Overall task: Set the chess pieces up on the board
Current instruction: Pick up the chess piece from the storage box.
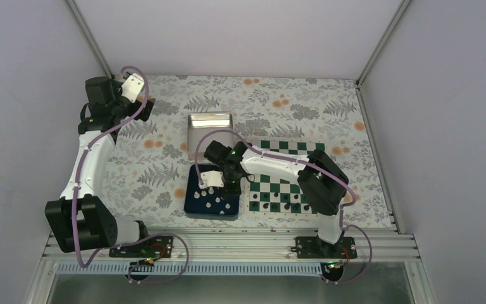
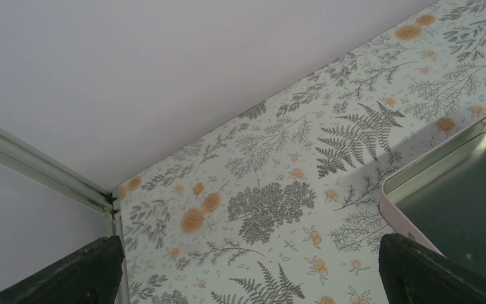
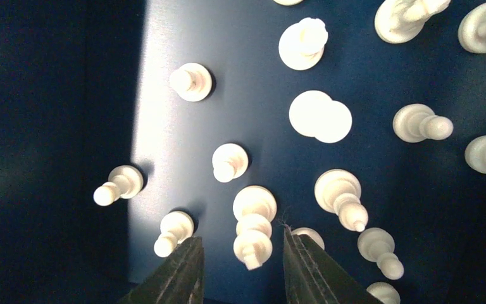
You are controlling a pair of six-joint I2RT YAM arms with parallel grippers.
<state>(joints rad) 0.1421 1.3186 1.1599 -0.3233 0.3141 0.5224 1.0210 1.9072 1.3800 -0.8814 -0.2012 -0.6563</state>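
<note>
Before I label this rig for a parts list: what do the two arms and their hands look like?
Both the left arm and right arm have white link shells between bulky black joint housings. A mauve cable loops along each. The left hand and right hand have dark wedge-shaped fingers; a green light glows near the right wrist.

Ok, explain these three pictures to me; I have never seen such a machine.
Two robot arms are bolted to a patterned table. The wide picture looks down from above; the other two come from a camera on each wrist. On the table lie a dark blue tray of white chess pieces, a green and white board with some black pieces, and a metal tin. The left tool hangs open near the tin, holding nothing. The right tool sits low in the tray, open around one white piece, not yet gripping it.
</note>
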